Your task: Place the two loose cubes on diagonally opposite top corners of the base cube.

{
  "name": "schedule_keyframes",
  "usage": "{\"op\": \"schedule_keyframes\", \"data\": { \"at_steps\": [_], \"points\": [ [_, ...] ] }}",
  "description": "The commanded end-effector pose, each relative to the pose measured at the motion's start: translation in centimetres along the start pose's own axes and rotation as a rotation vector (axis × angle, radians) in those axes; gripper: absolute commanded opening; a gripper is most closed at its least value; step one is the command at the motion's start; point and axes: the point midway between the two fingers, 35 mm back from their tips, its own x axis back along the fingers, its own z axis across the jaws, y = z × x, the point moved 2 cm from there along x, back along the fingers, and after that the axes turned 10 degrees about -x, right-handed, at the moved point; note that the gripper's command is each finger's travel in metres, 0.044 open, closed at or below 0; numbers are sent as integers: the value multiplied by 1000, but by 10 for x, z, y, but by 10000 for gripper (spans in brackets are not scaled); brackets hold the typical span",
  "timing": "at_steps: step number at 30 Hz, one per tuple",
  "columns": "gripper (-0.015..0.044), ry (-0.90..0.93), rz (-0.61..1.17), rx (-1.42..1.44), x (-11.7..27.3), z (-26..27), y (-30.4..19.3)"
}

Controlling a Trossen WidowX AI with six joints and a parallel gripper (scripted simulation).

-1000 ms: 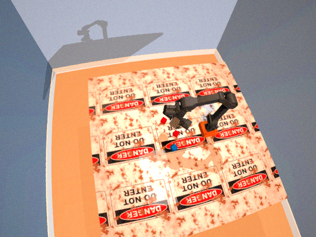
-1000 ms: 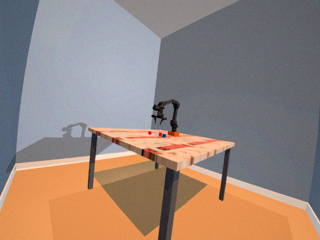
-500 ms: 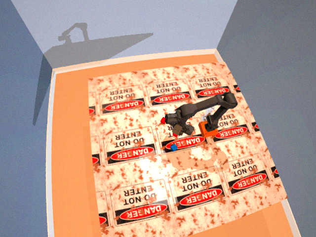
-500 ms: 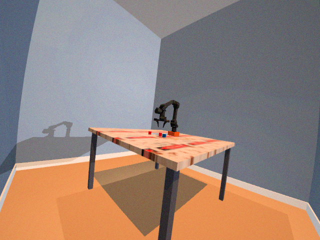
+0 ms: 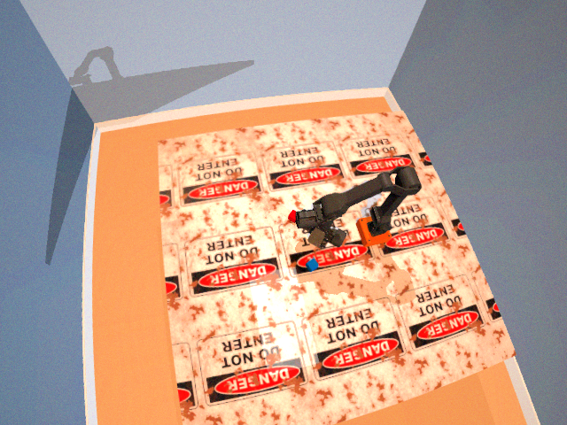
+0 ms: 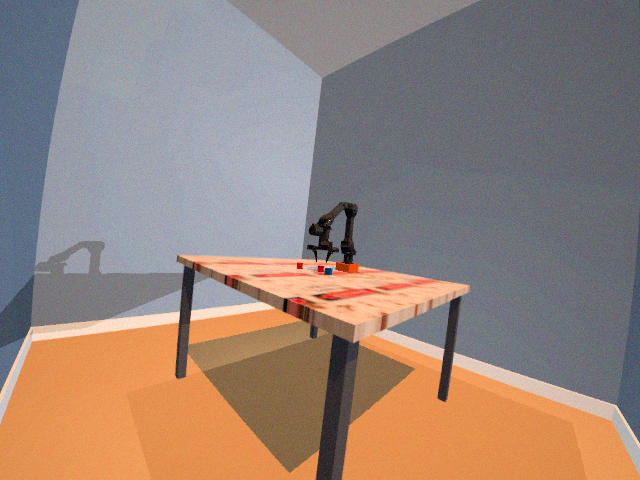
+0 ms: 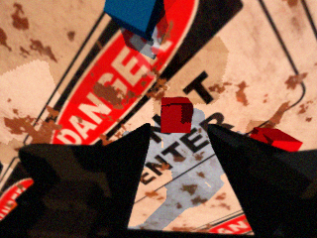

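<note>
Below the open, empty gripper (image 7: 178,136) sit two red cubes (image 7: 176,114) beside the blue cube (image 7: 134,15).

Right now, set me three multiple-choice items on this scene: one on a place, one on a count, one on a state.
1. Where does the blue cube lie in the wrist view?
A. at the top of the frame, beyond the nearer red cube
B. between the jaws
C. on top of a red cube

2. How many red cubes show on the table?
A. one
B. two
C. three

3. How does the gripper stand?
A. shut on the blue cube
B. shut on a red cube
C. open, holding nothing

Answers: 1 A, the blue cube sits at the top edge, past the red one. 2 B, one ahead of the jaws and a second red cube at the right. 3 C, the jaws stand apart with only table between them.
</note>
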Motion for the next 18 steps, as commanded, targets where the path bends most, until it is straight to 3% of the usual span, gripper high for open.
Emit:
{"op": "schedule_keyframes", "data": {
  "at_steps": [1, 18],
  "points": [
    [265, 3, -2, -5, -6, 1, 0],
    [265, 3, -2, -5, -34, 1, 0]
  ]
}}
